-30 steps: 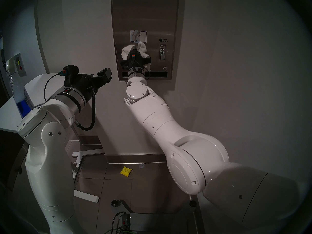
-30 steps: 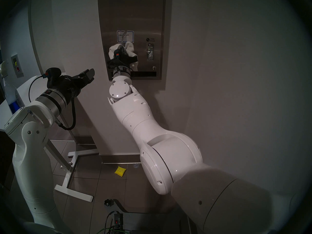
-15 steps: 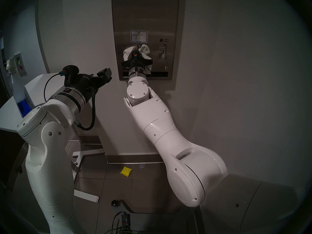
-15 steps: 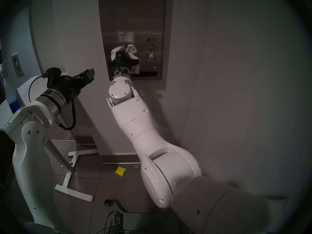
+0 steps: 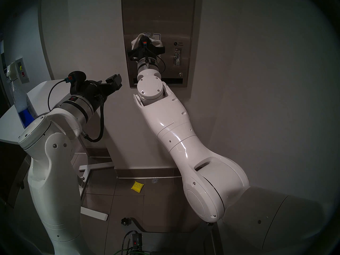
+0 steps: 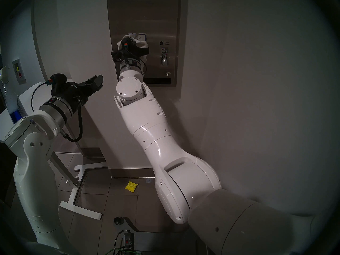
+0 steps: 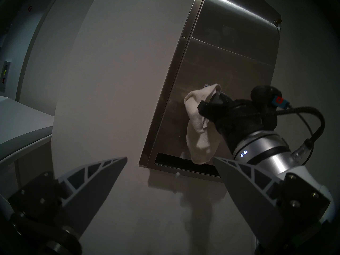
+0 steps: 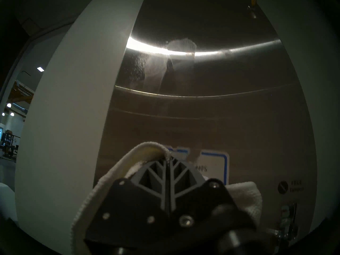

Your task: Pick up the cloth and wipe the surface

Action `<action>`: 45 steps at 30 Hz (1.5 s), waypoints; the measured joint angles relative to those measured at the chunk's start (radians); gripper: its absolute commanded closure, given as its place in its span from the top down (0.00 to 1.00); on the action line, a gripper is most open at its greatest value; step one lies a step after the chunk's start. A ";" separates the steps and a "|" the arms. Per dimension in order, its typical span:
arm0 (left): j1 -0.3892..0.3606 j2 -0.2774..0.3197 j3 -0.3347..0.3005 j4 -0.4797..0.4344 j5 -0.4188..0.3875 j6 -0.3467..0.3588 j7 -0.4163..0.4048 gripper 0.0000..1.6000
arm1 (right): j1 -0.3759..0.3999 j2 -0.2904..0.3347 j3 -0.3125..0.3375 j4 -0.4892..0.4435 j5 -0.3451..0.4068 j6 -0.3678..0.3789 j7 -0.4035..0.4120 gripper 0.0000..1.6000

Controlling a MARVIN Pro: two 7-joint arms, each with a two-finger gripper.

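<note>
A: Where's the cloth (image 5: 157, 43)?

B: Clenched in the right end effector (image 8: 168, 158), whose fingers are pressed together with the terry fabric bunched around them on both sides. It is held against the stainless dispenser front (image 5: 171, 24), partly covering the blue-bordered label (image 8: 214, 165) just past the fingertips.

A: And the rest of that panel?

B: The lever (image 5: 177, 56) sits to the right of the right end effector, with the small keyhole (image 5: 180, 74) below it. The dark slot (image 5: 174, 81) runs beneath the wrist. In the left wrist view a fold of cloth hangs down under the right end effector, close to the slot.

A: The other arm?

B: The left end effector (image 7: 170, 158) is released, fingers spread wide and holding nothing, well apart from the panel on its right. Behind it stand the white desk (image 5: 43, 90) and a spray bottle (image 5: 20, 100). A yellow pad (image 5: 137, 186) lies on the floor far below both.
</note>
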 measured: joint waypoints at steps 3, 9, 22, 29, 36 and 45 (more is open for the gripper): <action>0.000 0.000 0.000 0.000 0.000 0.000 0.000 1.00 | -0.010 0.000 0.003 -0.028 0.008 0.052 0.017 0.00; 0.000 0.000 0.000 0.000 0.000 0.000 0.001 1.00 | -0.060 0.010 0.030 -0.064 0.042 0.151 0.044 0.00; 0.000 0.000 0.000 0.000 0.000 0.000 0.001 1.00 | -0.103 0.030 0.053 -0.085 0.103 0.229 0.143 0.00; -0.001 0.000 0.000 0.000 0.000 0.000 0.001 1.00 | -0.142 0.040 0.058 -0.020 0.124 0.279 0.165 0.00; -0.001 0.000 0.000 0.000 -0.001 0.000 0.001 1.00 | -0.163 0.045 0.059 0.003 0.130 0.261 0.161 0.00; -0.001 0.000 0.000 0.000 -0.001 0.000 0.001 1.00 | -0.149 0.045 0.055 0.009 0.121 0.213 0.145 0.00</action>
